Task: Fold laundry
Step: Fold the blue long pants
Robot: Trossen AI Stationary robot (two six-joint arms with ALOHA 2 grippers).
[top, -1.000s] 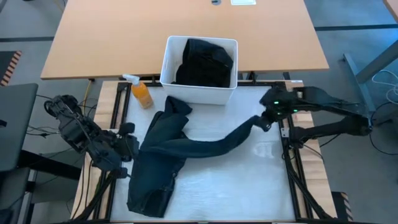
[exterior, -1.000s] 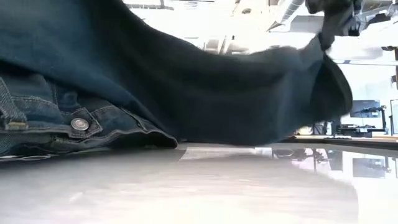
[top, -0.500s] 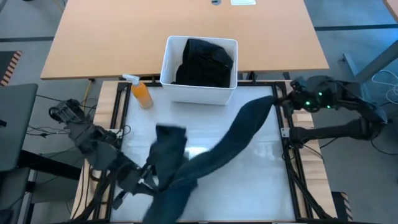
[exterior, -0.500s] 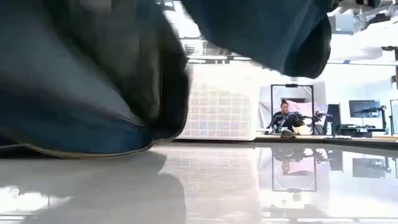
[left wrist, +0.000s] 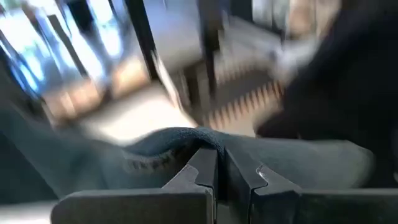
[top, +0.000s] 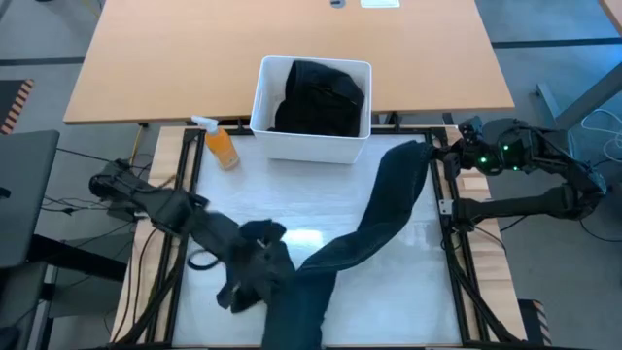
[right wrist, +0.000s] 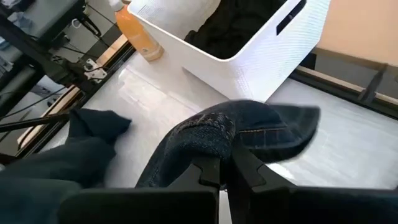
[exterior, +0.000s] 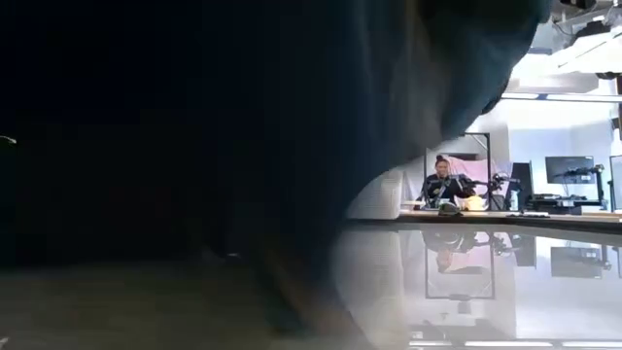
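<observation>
Trousers, dark navy denim: stretched across the white table from its far right edge to the near middle, one end bunched near the front.

Right gripper: positioned at the table's far right edge, fingers clamped together on a fold of the trousers, stitching visible at the pinch.

Left gripper: reached over the near middle of the table, fingers pressed together on a fold of the same trousers.

Bin, white plastic: placed at the table's far edge, black clothing contained inside.

Spray bottle, orange: stood just beside the bin.

Person: seated in the room behind.
</observation>
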